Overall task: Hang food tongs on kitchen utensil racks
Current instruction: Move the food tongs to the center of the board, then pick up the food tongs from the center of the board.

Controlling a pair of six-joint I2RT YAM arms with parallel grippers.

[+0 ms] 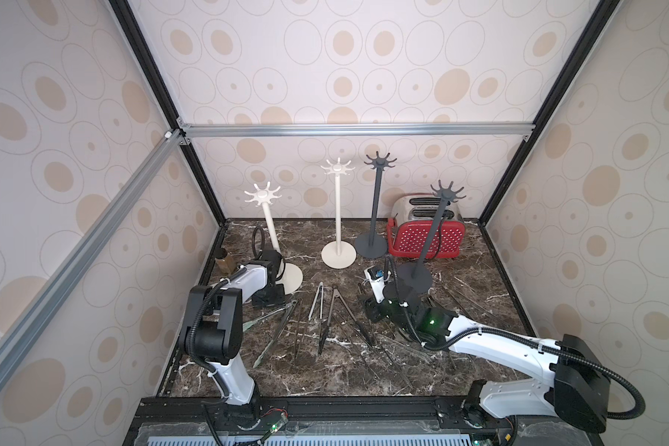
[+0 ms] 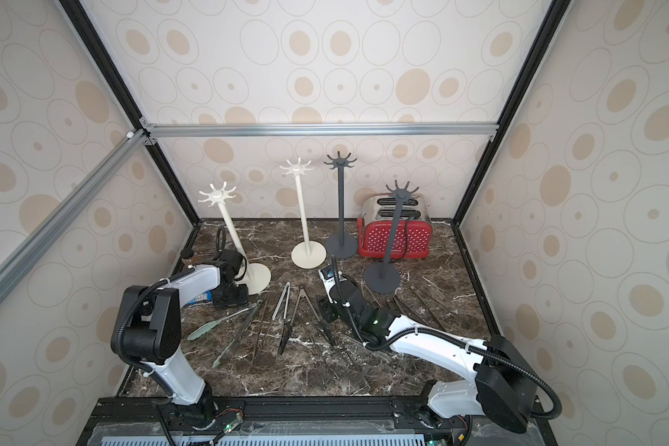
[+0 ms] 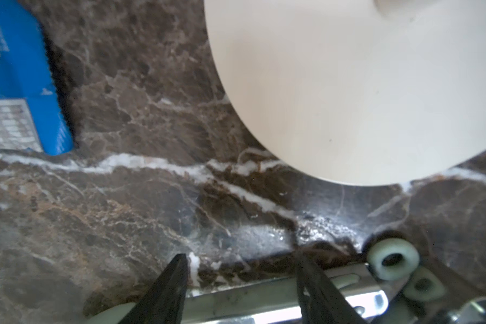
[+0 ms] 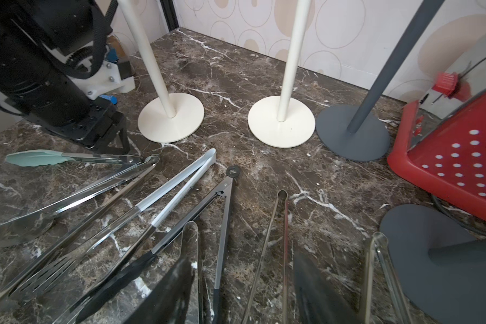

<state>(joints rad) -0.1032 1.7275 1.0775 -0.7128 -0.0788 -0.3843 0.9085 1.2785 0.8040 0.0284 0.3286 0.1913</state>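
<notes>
Several food tongs (image 1: 319,309) lie fanned out on the dark marble table (image 1: 479,270), among them a pair with pale green tips (image 4: 37,157). None hang on the utensil racks: two cream-white (image 1: 265,231) (image 1: 338,216) and two dark grey (image 1: 375,208) (image 1: 431,239). My left gripper (image 3: 241,255) is low, beside the base of the left cream rack (image 3: 348,84). It is open, its fingers (image 3: 177,280) both over a steel tong arm (image 3: 250,303) with a pale green ring end (image 3: 376,256). My right gripper (image 4: 244,259) hovers open over the tongs in the middle, holding nothing.
A red and silver toaster (image 1: 429,235) stands at the back right, behind a grey rack. A blue box (image 3: 20,84) lies by the left arm (image 1: 217,320), and a small brown bottle (image 1: 223,262) stands at the left wall. Patterned walls close in three sides.
</notes>
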